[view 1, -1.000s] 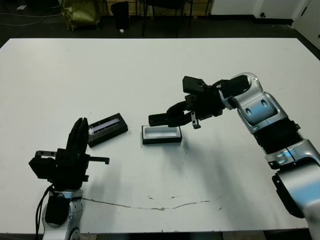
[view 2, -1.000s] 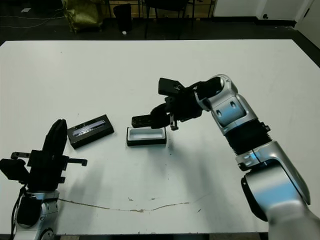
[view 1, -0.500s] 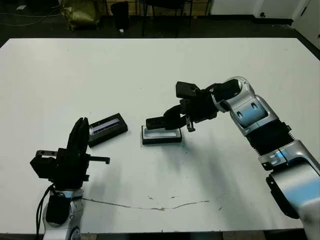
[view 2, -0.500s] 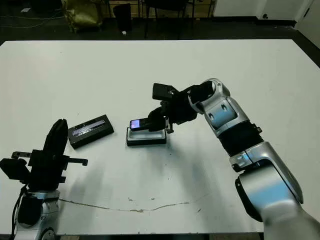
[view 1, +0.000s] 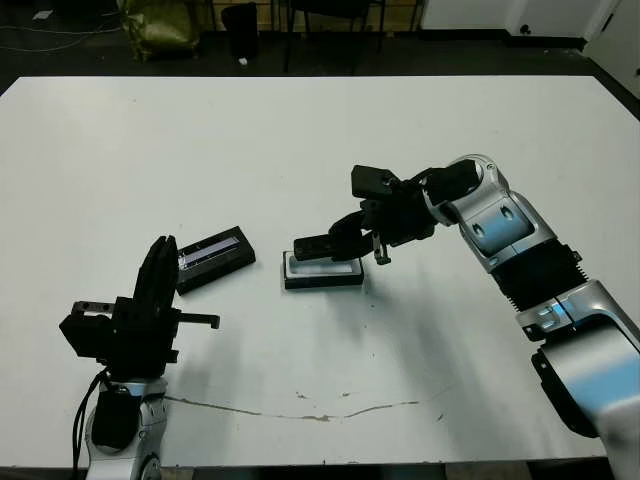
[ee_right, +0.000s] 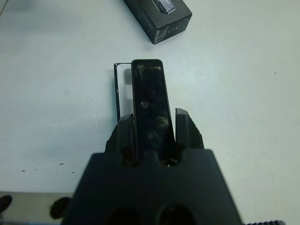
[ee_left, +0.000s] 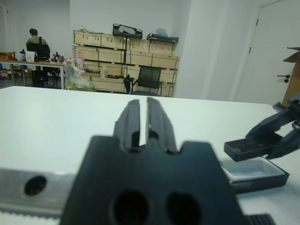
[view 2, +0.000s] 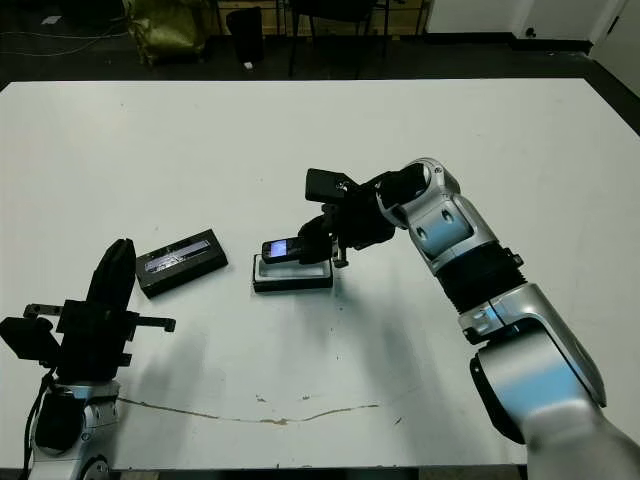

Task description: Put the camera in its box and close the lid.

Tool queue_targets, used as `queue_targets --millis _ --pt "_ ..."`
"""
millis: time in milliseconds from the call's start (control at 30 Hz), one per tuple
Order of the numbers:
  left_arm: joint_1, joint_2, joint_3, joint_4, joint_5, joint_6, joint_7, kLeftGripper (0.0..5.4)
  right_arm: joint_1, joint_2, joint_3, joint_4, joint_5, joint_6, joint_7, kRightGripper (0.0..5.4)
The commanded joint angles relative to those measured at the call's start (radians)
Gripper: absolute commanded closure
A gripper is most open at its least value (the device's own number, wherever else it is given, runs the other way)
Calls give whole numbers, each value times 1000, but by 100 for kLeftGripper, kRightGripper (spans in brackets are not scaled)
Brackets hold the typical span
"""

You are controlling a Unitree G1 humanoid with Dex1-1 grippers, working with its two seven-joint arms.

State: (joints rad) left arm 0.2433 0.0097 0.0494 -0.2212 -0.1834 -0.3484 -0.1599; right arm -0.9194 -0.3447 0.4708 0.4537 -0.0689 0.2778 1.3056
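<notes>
The camera (view 1: 325,243), a slim black bar, hangs level just above the box (view 1: 323,271) with my right gripper (view 1: 358,232) shut on its near end. In the right wrist view the camera (ee_right: 150,105) runs out between the two fingers (ee_right: 183,124) and covers most of the box's white inside (ee_right: 124,86). The box is a shallow black tray lying open on the table. The lid (view 1: 213,258), black with a silvery stripe, lies flat to the box's left. My left gripper (view 1: 160,268) points forward, nearly level, near the lid, shut on nothing, its fingers (ee_left: 159,119) close together.
The white table (view 1: 300,140) has a thin dark scuff line (view 1: 300,410) near its front edge. Chairs and a bag stand on the dark floor beyond the far edge. A person (ee_left: 33,40) sits far off in the left wrist view.
My right arm has come slightly lower with the camera, which was already over the box. The left arm, lid and box have stayed put.
</notes>
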Motion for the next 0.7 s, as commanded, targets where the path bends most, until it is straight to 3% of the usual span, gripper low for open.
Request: queue_targets --millis 33,333,700 --pt "10 4 3 20 5 -6 -1 540 7 10 9 15 2 3 16 481" --pt "17 0 0 12 -5 0 -2 540 0 14 37 20 -20 29 29 481" --pt "25 -3 -3 2 14 5 6 540 2 33 49 44 -22 1 41 481"
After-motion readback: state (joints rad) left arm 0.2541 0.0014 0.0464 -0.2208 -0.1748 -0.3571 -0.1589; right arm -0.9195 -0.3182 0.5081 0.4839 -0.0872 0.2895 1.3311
